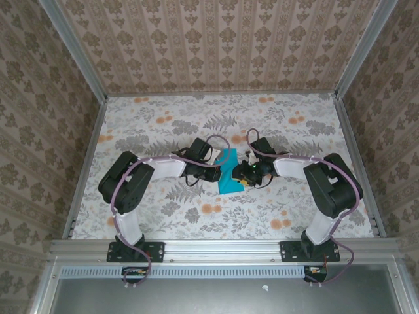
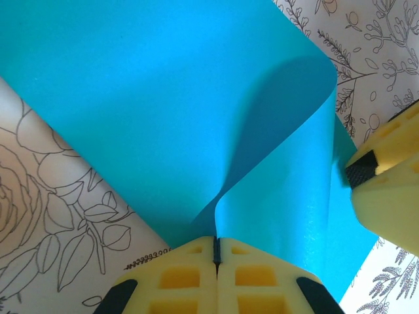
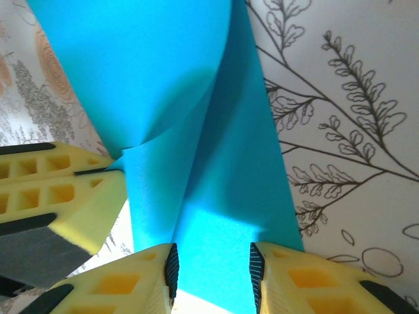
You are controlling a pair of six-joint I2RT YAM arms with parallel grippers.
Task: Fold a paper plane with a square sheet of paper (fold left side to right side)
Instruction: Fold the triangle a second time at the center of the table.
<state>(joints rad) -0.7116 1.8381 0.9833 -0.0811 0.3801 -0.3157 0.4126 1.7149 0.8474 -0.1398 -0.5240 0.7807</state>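
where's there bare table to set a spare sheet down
The table is bare along the back wall, and in the near strip by the front rail. The middle is crowded: the left end effector and right end effector meet at the square sheet of paper.

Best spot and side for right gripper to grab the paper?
Grip the square sheet of paper by its raised curled flap, beside where the left gripper pinches, coming edge-on from the right. The flap stands off the table, so a finger likely fits under; the flat part offers no lip.
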